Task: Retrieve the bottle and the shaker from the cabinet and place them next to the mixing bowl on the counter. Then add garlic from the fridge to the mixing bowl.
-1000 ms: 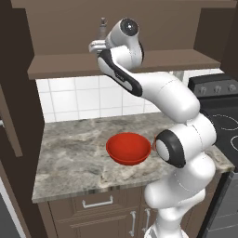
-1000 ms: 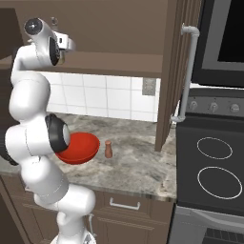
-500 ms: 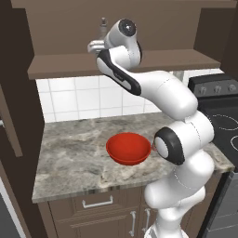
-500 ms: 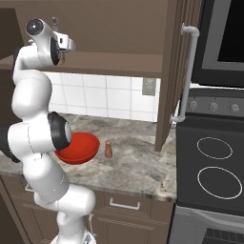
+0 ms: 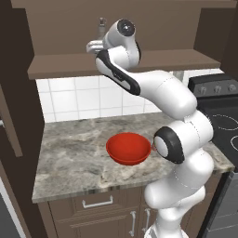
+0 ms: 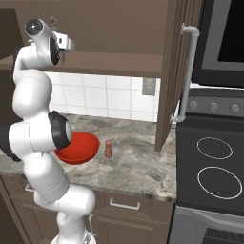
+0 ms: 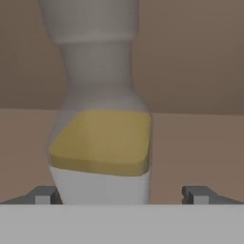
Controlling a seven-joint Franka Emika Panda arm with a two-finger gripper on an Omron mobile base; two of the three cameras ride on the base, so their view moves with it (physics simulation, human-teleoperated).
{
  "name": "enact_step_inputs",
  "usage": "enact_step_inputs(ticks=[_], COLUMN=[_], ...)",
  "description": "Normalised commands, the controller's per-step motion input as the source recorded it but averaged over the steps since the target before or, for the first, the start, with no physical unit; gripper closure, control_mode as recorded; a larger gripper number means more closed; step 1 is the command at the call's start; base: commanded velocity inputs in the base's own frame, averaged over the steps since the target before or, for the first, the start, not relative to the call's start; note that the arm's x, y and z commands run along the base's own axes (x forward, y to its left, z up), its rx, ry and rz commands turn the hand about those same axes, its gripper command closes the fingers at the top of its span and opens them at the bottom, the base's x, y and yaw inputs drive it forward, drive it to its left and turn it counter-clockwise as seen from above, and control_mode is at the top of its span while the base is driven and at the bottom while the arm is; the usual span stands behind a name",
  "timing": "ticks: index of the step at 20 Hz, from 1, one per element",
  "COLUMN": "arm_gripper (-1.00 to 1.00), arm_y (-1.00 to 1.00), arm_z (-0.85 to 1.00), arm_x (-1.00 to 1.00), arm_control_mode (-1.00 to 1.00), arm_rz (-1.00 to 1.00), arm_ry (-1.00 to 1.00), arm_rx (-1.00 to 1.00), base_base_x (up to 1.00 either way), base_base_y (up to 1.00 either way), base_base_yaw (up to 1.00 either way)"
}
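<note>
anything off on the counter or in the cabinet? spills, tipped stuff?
Nothing stands out. The bottle stands upright on the cabinet shelf between the open gripper's fingertips. The shaker stands upright beside the red mixing bowl on the counter. No spills.

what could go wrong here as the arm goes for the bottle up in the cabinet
1. The gripper is open with the bottle between its fingertips but off-centre toward one side; closing may push or tip it on the shelf instead of clamping squarely.
2. The bottle looks tall with a narrow neck, so a nudge could topple it.
3. Bringing it down, the arm passes over the mixing bowl and the shaker, which a sweep could knock.
</note>
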Motion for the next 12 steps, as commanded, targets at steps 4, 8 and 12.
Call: enact_step_inputs(ticks=[4,8,12], arm_gripper=[-1.0,-1.0,-1.0], arm_y=[0.1,0.06,0.08], arm_z=[-0.04,-0.05,-0.03], arm_x=[0.1,0.06,0.09], arm_control_mode=[-1.0,-1.0,-1.0], arm_rz=[-0.05,-0.08,-0.09], arm_ry=[0.0,0.0,0.0], arm_rx=[0.0,0.0,0.0], base_base_x=[0.0,0.0,0.0], base_base_y=[0.0,0.0,0.0], base_base_yaw=[0.0,0.0,0.0])
